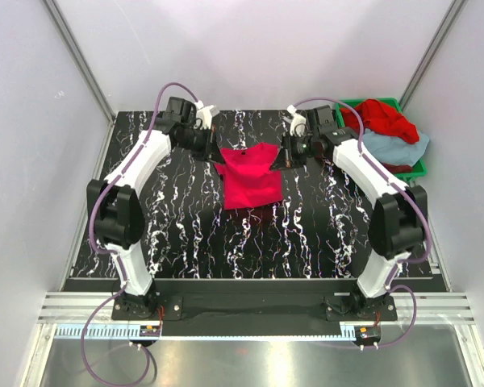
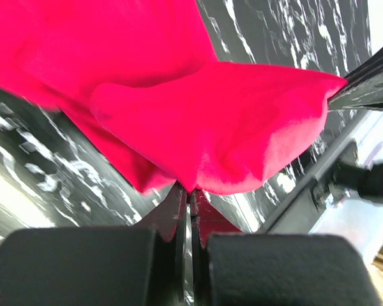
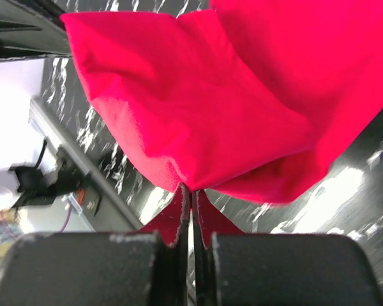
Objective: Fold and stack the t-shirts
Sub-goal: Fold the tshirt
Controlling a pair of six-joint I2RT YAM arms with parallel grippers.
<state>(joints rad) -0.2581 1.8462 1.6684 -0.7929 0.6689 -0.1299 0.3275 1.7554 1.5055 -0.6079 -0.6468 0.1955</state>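
Observation:
A crimson-pink t-shirt (image 1: 250, 179) hangs and drapes at the middle back of the black marbled table (image 1: 185, 234), its lower part lying on the surface. My left gripper (image 1: 215, 149) is shut on the shirt's left upper edge; in the left wrist view the pink cloth (image 2: 217, 121) bunches right at the closed fingertips (image 2: 180, 196). At the shirt's right upper edge my right gripper (image 1: 281, 157) is likewise shut, with cloth (image 3: 230, 95) pinched at its fingertips (image 3: 184, 194). A brighter red t-shirt (image 1: 383, 117) and a light blue-grey t-shirt (image 1: 399, 147) lie in the bin.
The green plastic bin (image 1: 420, 167) stands at the back right corner, beside the right arm. White walls with metal posts close in the table on three sides. The arm bases sit on a rail at the near edge.

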